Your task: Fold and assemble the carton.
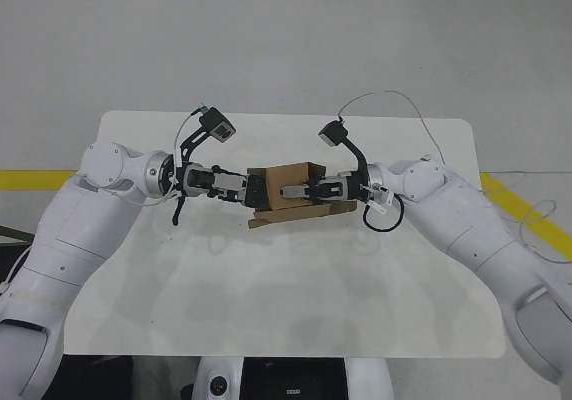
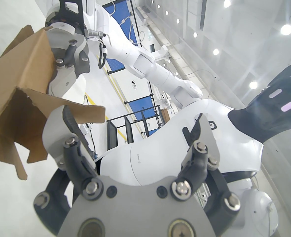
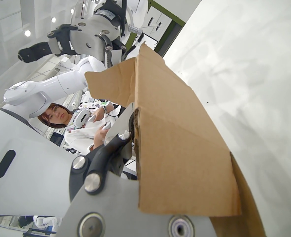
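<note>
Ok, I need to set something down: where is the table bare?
The white table is bare from the brown cardboard carton to its near edge, and along the far edge. Crowded mid-table: left gripper and right gripper meet at the carton.

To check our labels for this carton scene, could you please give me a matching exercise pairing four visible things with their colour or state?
Things:
1 carton
2 left gripper
3 table
4 floor stripe

Colour or state:
a white
b open
c yellow
d brown

Pairs: 1-d; 2-b; 3-a; 4-c.
</note>
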